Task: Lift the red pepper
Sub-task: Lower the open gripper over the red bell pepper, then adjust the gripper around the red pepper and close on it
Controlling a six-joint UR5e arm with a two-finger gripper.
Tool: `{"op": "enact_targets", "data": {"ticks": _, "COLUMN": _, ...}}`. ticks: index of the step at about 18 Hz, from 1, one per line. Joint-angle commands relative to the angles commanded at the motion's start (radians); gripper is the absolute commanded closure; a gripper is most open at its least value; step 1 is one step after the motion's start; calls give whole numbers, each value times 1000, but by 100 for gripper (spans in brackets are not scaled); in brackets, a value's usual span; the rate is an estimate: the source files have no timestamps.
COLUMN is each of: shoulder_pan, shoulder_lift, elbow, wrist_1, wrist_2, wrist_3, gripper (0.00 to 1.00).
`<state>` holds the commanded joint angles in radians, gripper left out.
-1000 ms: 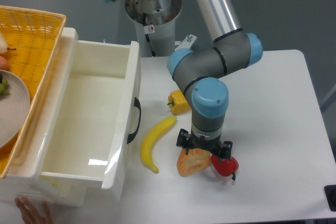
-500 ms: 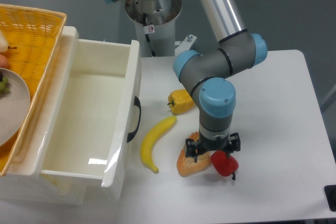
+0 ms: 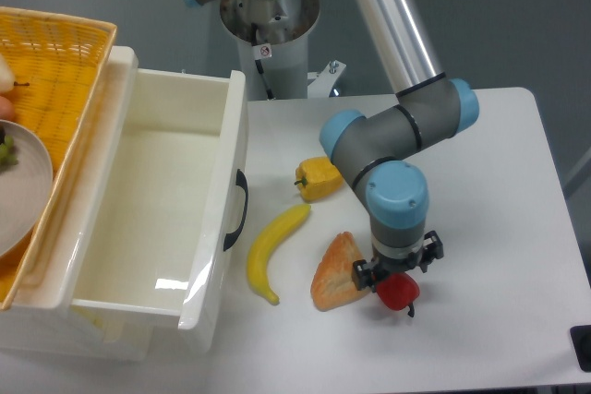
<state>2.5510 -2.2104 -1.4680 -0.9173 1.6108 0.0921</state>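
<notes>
A single fixed camera looks down from high at the front of the white table (image 3: 499, 182) — facing the arm's base (image 3: 270, 20) at the far edge. Mid-distance framing; the white bin (image 3: 138, 219) and wicker basket (image 3: 55, 71) run off the left.

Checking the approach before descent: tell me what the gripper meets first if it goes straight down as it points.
Most likely the small glossy red pepper, directly beneath the gripper. The orange bread wedge sits just beside it; depth is unclear from this single view.
</notes>
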Motion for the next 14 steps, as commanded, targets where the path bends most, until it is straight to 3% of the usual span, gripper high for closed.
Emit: {"op": "enact_targets", "data": {"ticks": 14, "shoulder_pan": 2, "shoulder_lift": -5, "elbow": 8, "wrist_1": 6, "wrist_2": -48, "wrist_3": -43, "gripper": 0}}
